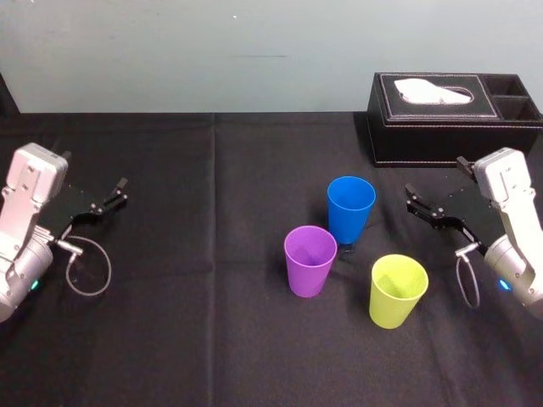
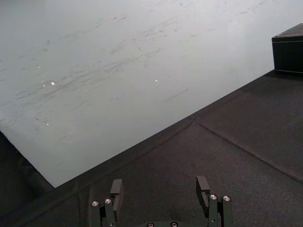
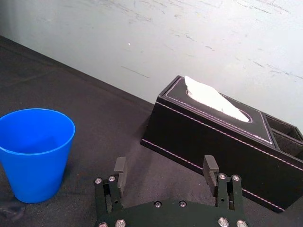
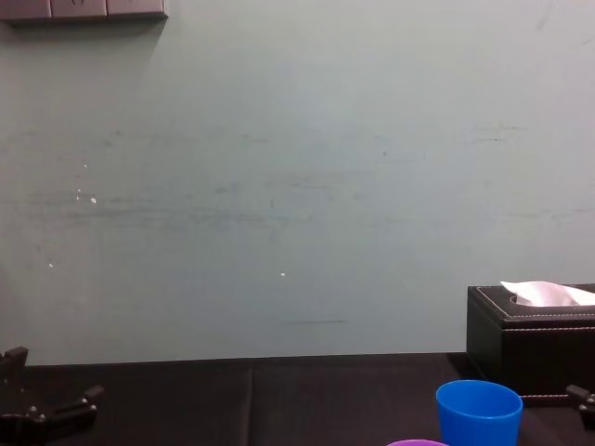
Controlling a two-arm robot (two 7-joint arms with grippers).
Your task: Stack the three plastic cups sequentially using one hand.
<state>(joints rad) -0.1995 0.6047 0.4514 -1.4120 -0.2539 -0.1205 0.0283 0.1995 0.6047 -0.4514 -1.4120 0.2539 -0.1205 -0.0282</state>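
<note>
Three plastic cups stand upright and apart on the black tablecloth: a blue cup [image 1: 350, 209] [image 3: 34, 151] [image 4: 478, 413] farthest back, a purple cup [image 1: 310, 260] in front of it to the left, and a yellow-green cup [image 1: 397, 290] nearest on the right. My right gripper [image 1: 413, 201] [image 3: 164, 167] hovers open and empty to the right of the blue cup, fingers pointing toward the back. At the far left, well away from the cups, my left gripper [image 1: 121, 192] [image 2: 158, 186] is open and empty.
A black leather tissue box [image 1: 454, 117] [image 3: 222, 137] [image 4: 532, 334] with a white tissue sits at the back right, behind the right gripper. A pale wall [image 4: 297, 186] rises behind the table's far edge. Bare black cloth [image 1: 195, 322] lies left of and in front of the cups.
</note>
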